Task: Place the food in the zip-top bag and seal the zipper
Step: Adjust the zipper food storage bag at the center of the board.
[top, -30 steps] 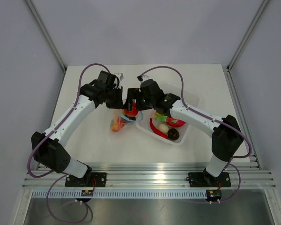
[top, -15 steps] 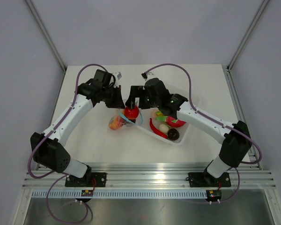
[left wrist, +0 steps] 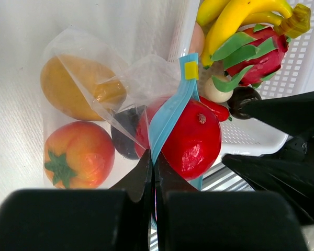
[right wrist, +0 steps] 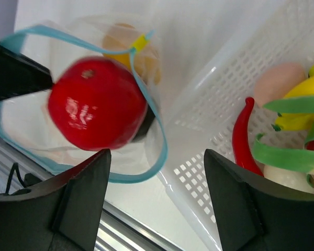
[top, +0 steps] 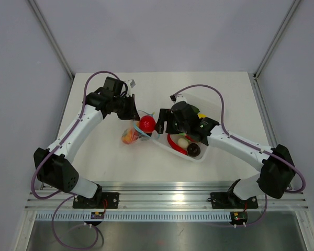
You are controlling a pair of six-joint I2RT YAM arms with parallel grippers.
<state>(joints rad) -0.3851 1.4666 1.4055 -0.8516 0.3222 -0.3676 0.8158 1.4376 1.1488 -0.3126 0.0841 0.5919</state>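
The bag lies near the middle of the surface, a little toward its left edge. Its mouth is turned to the white tray, which is just beside it on the right. The left gripper is closed tight on the blue strip of the bag mouth and holds this edge up. A red fruit is in the open mouth, ringed by the strip. It looks a little blurred in the right wrist view, and I cannot tell if it rests on anything. Deeper in the bag are a yellow-orange fruit, an orange fruit with green leaves and a dark piece. The right gripper is wide open and holds nothing. It hangs over the left edge of the tray, beside the red fruit. In the tray are a banana, a red chili and a dark brown piece.
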